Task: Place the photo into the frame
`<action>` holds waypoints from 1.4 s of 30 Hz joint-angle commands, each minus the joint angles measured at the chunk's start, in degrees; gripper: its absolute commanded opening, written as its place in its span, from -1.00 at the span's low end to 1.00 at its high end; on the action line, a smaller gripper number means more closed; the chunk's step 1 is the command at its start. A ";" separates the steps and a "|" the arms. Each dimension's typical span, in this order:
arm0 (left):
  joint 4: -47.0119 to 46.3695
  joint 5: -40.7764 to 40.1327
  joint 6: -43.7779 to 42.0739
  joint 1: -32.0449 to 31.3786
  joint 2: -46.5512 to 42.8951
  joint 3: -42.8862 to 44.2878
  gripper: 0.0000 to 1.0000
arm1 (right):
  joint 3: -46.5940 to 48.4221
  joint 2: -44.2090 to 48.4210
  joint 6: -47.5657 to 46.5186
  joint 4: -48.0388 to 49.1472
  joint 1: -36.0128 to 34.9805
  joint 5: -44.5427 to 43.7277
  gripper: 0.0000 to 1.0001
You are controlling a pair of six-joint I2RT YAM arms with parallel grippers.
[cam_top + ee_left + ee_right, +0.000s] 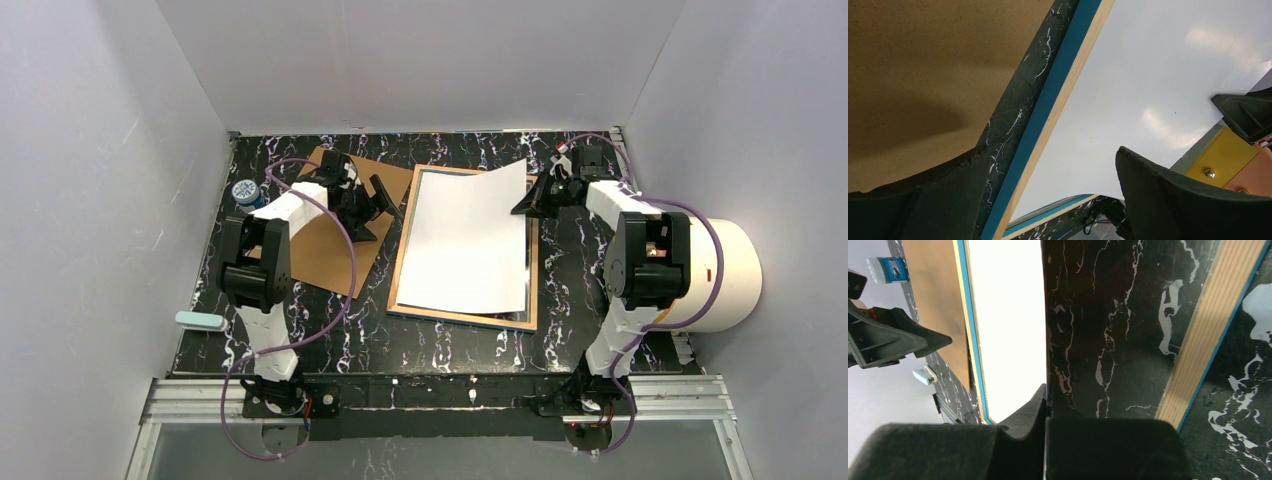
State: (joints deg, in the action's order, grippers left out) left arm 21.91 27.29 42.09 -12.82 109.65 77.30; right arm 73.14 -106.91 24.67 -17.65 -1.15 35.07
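The right gripper (522, 203) is pinching the far right corner of the photo (465, 240), a rectangular paper sheet showing only its blank white side. Its jaws are clamped tight on the sheet's edge. In the right wrist view the two black fingers (1108, 450) are pressing together, with the paper's edge running in between them.

The photo is lying over the frame (402, 258), a large rectangular picture frame that is resting flat in the middle of the black white-veined table (450, 350). The frame's light wood-coloured back edge is facing up and its bright blue rim is showing along the outside. The sheet is covering most of the opening, with its held corner lifting clear of the frame. Along the right side a strip of clear pane is sitting uncovered between the paper's edge and the wooden edge (1208, 330).

The left gripper (384, 210) is hanging released and holding nothing, its jaws spread wide over the frame's left side. In its own wrist view one finger (1173, 200) is sitting over the white sheet and the other is over the strip of table beside the plain brown backing board (325, 245).

That board is lying flat just left of the frame. A small white-capped blue bottle (245, 192) is standing near the board's far left corner, and a pale blue block (200, 321) is lying at the table's left edge.
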 commanded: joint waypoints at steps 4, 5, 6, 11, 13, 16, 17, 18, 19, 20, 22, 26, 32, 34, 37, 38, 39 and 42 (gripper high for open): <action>1.37 1.31 -2.70 -0.23 0.15 1.09 0.84 | -1.06 -0.19 1.58 2.36 -0.64 0.68 -0.75; 1.33 1.31 -2.74 -0.23 0.30 1.03 0.84 | -0.66 -0.42 1.47 2.04 -0.69 0.56 -0.73; 1.44 1.35 -2.79 -0.27 0.40 1.03 0.83 | -0.37 -0.69 1.28 1.79 -0.74 0.53 -0.71; 1.76 0.96 -3.21 -0.25 0.57 1.17 0.83 | 0.77 -0.89 1.23 0.30 -0.99 -1.43 -0.52; 2.30 0.27 -3.52 -0.27 0.36 1.29 0.83 | 1.16 -0.47 1.11 -0.91 -1.05 -3.10 -0.41; 3.36 -1.14 -4.13 -0.28 0.11 1.64 0.84 | 1.09 0.95 0.78 -2.56 -1.05 -6.13 -0.09; 3.67 -1.55 -4.33 -0.24 0.12 1.72 0.84 | 0.97 1.47 0.74 -2.88 -1.05 -7.16 -0.01; 4.04 -1.97 -4.49 -0.27 0.12 1.85 0.84 | 0.83 2.05 0.59 -3.32 -1.05 -8.13 0.07; 4.36 -2.35 -4.74 -0.24 0.11 2.03 0.84 | 0.82 2.58 0.48 -3.70 -1.05 -9.18 0.13; 4.77 -2.76 -4.88 -0.27 0.05 2.25 0.84 | 0.92 2.98 0.41 -4.41 -1.05 -10.52 0.16; 5.78 -3.94 -5.37 -0.27 0.06 2.68 0.85 | 1.18 4.09 0.43 -5.97 -1.05 -13.30 0.18; 7.99 -6.72 -6.82 -0.24 0.00 4.21 0.85 | 1.04 7.06 1.20 -7.58 -1.05 -20.00 0.21; 12.06 -11.67 -9.58 -0.27 0.74 8.32 0.86 | 1.54 12.24 2.28 -8.33 -1.20 -26.46 0.22; 13.52 -13.49 -10.53 -0.10 1.63 10.76 0.87 | 1.33 13.87 3.05 -7.78 -1.51 -26.41 0.22; 15.62 -16.50 -12.26 0.51 3.74 15.76 0.88 | 0.76 15.68 4.86 -6.10 -3.19 -25.53 0.22; 16.32 -17.68 -13.00 0.89 4.42 17.44 0.89 | 0.62 16.02 5.47 -5.46 -4.23 -25.54 0.21; 17.08 -18.75 -13.96 1.54 4.96 19.08 0.93 | 0.64 16.23 6.15 -4.89 -5.73 -25.69 0.21; 18.78 -22.62 -18.07 3.11 6.53 23.17 0.97 | 1.45 16.02 8.85 -3.15 -11.67 -26.23 0.20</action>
State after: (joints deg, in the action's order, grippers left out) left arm 35.88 11.75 30.20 -12.08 115.13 95.04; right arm 72.31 -92.18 29.69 -24.32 -5.91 9.56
